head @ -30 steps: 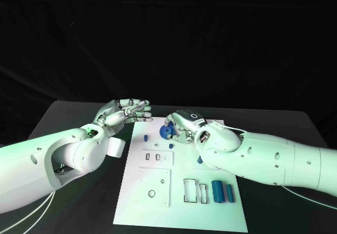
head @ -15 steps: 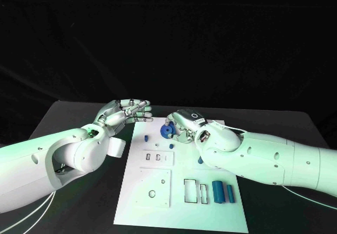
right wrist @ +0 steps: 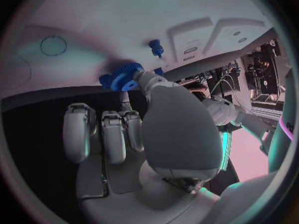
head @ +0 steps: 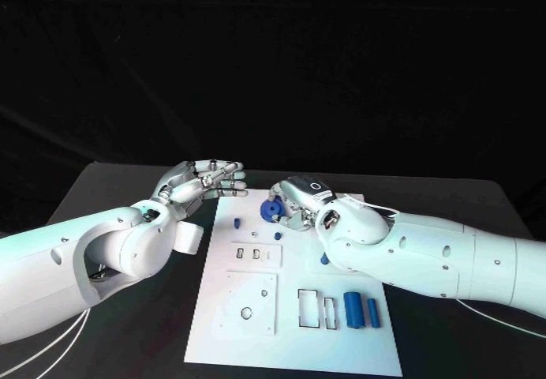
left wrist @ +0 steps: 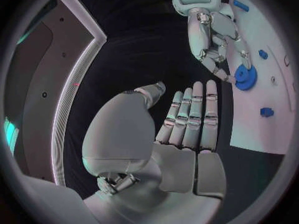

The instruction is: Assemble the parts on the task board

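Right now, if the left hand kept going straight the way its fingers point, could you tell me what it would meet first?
Probably the right hand, which holds the blue gear at the far end of the task board. The left hand holds nothing, and only bare black table lies between them, though depth is unclear.

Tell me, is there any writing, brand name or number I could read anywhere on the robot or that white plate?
None that can be read.
The back of the right hand, which holds a blue gear, bears a small dark label with a pale ring mark: too small to read.
The task board shows cut-out slots and holes, no printed text.
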Motion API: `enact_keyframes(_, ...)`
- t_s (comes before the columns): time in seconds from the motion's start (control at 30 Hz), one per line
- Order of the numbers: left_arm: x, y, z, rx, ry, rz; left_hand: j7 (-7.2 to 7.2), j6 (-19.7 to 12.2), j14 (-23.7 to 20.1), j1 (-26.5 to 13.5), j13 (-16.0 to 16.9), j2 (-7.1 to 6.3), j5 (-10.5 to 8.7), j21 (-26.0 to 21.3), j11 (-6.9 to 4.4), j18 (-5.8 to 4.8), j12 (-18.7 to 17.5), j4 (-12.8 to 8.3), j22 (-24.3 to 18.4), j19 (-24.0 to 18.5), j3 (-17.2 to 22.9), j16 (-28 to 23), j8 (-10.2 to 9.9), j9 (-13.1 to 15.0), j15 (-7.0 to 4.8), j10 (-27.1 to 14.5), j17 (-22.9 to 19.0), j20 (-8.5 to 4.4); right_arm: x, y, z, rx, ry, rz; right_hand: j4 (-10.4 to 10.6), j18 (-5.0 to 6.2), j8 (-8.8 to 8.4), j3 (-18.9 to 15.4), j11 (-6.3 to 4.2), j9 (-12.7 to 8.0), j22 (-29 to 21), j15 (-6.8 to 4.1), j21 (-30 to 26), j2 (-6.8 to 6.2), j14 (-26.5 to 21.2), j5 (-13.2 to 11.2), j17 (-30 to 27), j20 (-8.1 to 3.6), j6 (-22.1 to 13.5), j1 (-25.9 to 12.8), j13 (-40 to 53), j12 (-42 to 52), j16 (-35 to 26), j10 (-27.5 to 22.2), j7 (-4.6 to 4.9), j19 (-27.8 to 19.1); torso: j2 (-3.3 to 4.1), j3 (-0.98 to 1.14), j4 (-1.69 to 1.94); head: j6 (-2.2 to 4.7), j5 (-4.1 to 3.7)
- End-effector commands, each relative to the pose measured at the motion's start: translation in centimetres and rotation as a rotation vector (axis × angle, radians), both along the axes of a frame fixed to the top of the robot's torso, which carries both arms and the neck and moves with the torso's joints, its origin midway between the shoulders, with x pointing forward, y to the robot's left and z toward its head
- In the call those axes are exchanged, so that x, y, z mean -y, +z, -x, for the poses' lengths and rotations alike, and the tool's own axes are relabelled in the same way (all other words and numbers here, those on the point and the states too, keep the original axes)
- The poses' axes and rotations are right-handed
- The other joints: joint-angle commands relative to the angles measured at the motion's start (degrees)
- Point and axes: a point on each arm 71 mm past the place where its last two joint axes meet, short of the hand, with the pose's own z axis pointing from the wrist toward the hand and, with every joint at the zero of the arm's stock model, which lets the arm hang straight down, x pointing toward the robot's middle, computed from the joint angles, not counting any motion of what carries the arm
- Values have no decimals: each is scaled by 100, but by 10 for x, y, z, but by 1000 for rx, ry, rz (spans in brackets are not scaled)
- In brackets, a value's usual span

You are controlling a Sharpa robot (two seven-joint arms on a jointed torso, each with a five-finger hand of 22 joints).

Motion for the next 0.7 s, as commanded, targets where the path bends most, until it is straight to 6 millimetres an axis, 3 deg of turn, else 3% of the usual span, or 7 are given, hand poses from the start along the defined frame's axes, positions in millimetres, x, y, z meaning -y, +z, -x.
enact_keyframes(0.03, 2, 1, 0, 3, -20, 9, 165, -44, -4, -16, 8, 43, 31, -35, 51, 74, -20, -2, -7, -1, -25, -22, -29, 7, 37, 3, 7, 50, 0, 0, -1, 3, -6, 12, -1, -16, -45, 35, 56, -23, 228, 54, -40, -36, 560, -7, 1341, 45, -60, -36, 929, -52, -1, 186, 13, 3, 0, 2, -3, 2, 1)
enact_keyframes(0.17, 2, 1, 0, 3, -20, 9, 165, -44, -4, -16, 8, 43, 31, -35, 51, 74, -20, -2, -7, -1, -25, -22, -29, 7, 37, 3, 7, 50, 1, -1, -1, -4, -6, 16, -26, -10, -121, 49, 87, -49, 208, 81, -63, -65, 556, -12, 1326, 71, -154, -90, 883, -93, -5, 149, 47, -13, -2, 2, 1, -2, 0)
enact_keyframes(0.3, 2, 1, 0, 2, -20, 9, 165, -44, -4, -16, 8, 43, 31, -35, 51, 74, -20, -2, -7, -1, -25, -22, -29, 7, 37, 3, 7, 50, 1, -1, -1, -13, -2, 19, -73, -7, -304, -3, 143, -105, 201, 131, -81, -97, 555, -19, 1322, 118, -363, -172, 848, -125, -6, 119, 105, -22, 2, 6, 0, 5, 5)
enact_keyframes(0.7, 1, 1, 0, 1, -19, 8, 166, -47, -6, -8, 10, 53, 30, -46, 52, 75, -42, -3, -23, 4, -50, -41, -37, 16, 39, 10, 35, 53, 6, -4, -1, -58, -3, 24, -17, -7, -337, -150, 147, -94, 218, 144, -79, -27, 557, -18, 1335, 143, -257, -340, 864, -113, -3, 129, 101, -12, 3, 8, -7, -3, 14)
